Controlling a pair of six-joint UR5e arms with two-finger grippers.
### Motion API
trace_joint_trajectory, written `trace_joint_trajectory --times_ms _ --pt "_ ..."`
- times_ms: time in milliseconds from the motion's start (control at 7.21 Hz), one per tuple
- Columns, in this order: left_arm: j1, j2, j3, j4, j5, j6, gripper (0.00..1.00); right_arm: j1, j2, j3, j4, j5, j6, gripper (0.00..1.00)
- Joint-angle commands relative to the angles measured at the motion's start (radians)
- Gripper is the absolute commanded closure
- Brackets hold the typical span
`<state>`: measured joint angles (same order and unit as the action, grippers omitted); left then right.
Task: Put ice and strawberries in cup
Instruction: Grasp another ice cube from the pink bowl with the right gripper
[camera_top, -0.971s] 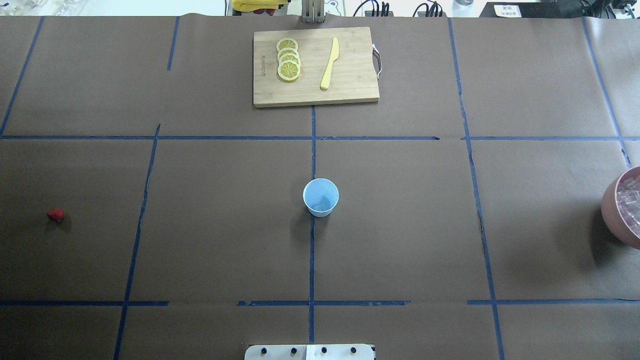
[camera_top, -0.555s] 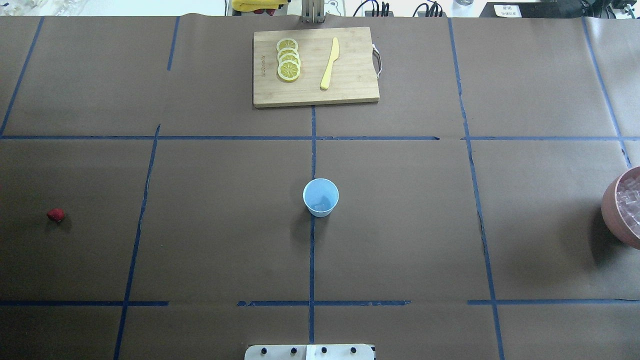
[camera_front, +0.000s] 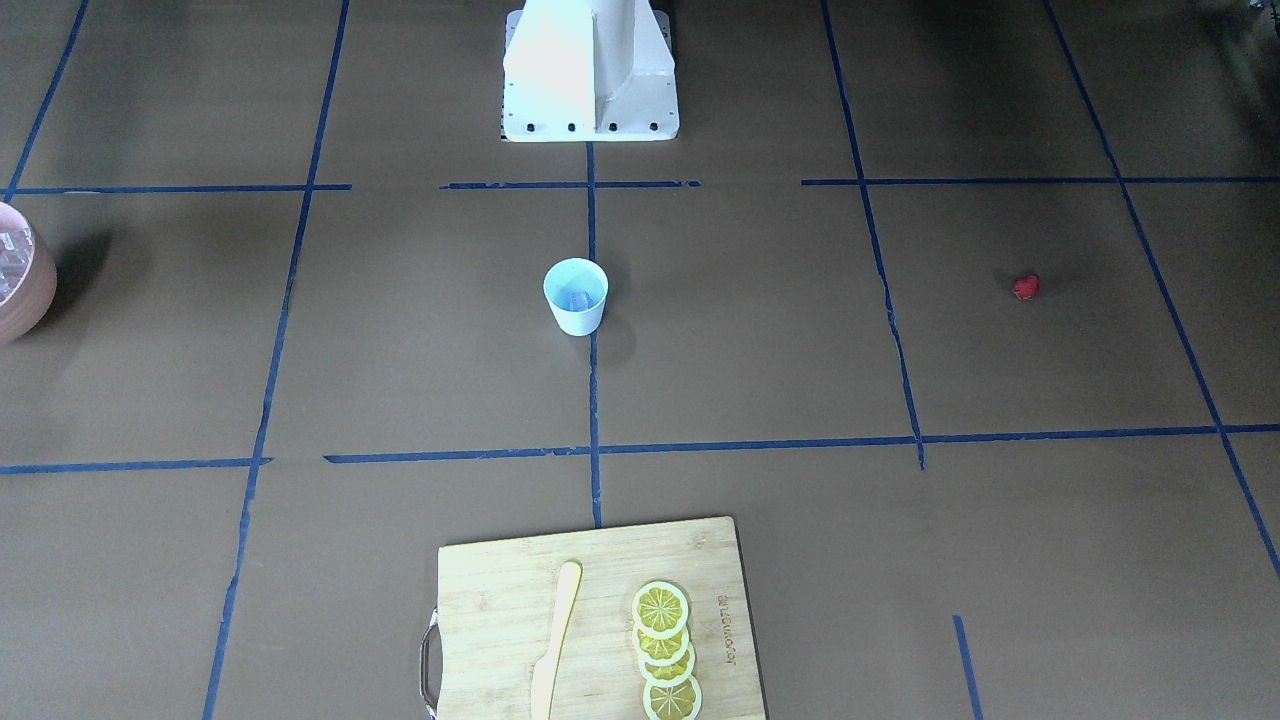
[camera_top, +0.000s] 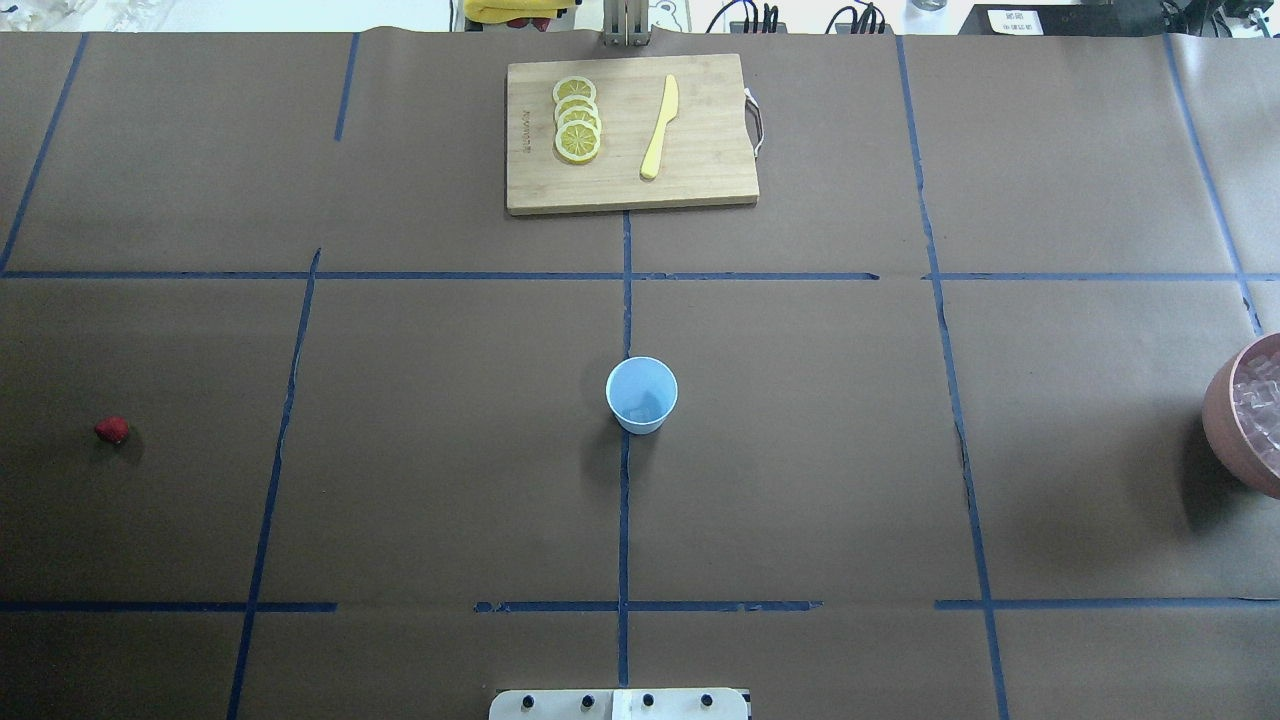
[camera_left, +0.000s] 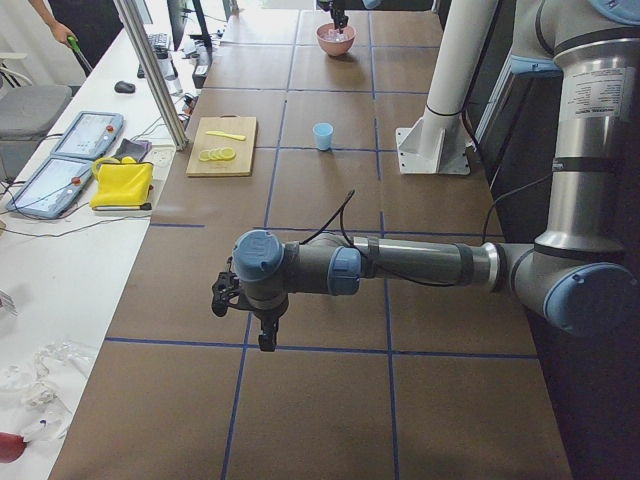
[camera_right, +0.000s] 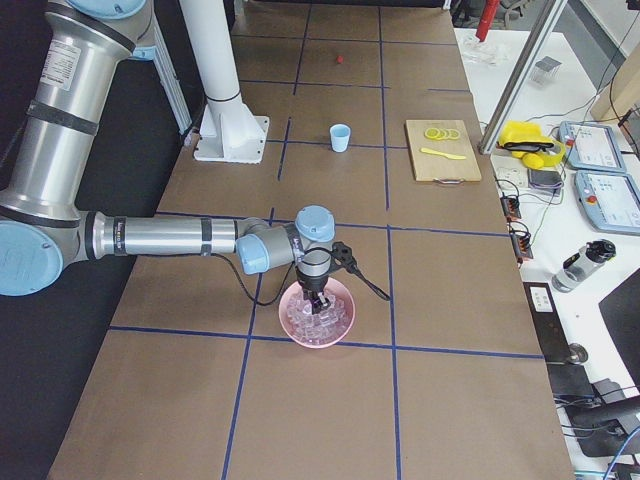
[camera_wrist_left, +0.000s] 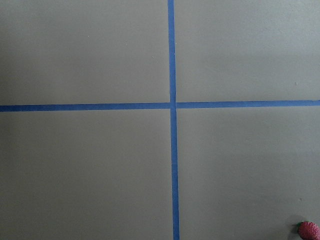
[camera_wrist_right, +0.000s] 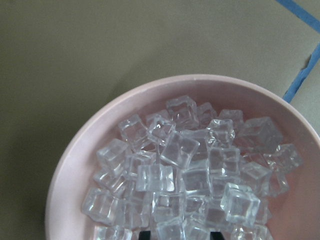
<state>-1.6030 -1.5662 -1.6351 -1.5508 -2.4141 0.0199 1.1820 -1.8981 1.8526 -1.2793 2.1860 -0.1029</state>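
The pale blue cup (camera_top: 641, 395) stands at the table's middle, with one ice cube (camera_front: 578, 298) showing inside it. A red strawberry (camera_top: 112, 430) lies far to the left on the brown paper, and it peeks into the left wrist view's corner (camera_wrist_left: 308, 230). My left gripper (camera_left: 266, 340) hovers near it; I cannot tell its state. Many ice cubes (camera_wrist_right: 180, 150) fill the pink bowl (camera_wrist_right: 75, 155) at the table's right edge (camera_top: 1225, 420). My right gripper (camera_right: 318, 298) points down into that bowl, open, its dark fingertips (camera_wrist_right: 145, 235) apart just over the cubes.
A wooden cutting board (camera_top: 700, 150) at the far middle carries lemon slices (camera_top: 577, 120) and a yellow knife (camera_top: 659, 128). The white robot base (camera_front: 590, 70) stands at the near edge. Blue tape lines cross the brown paper.
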Motion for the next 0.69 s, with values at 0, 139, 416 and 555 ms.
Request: trace_joint_trajectory --times_ms 0,139,416,555 --pt "0.0 0.0 0.0 0.0 0.0 0.0 0.0 -0.021 -0.001 -0.018 0.0 0.0 -0.001 0.51" --pt "0.0 0.0 -0.005 0.0 0.0 0.0 0.0 -0.028 0.001 -0.026 0.001 -0.002 -0.001 0.51" --pt "0.0 0.0 -0.005 0.0 0.0 0.0 0.0 -0.035 0.004 -0.044 0.0 -0.003 -0.001 0.51" --pt "0.0 0.0 -0.006 0.0 0.0 0.0 0.0 -0.038 0.004 -0.047 0.001 -0.006 -0.001 0.51"
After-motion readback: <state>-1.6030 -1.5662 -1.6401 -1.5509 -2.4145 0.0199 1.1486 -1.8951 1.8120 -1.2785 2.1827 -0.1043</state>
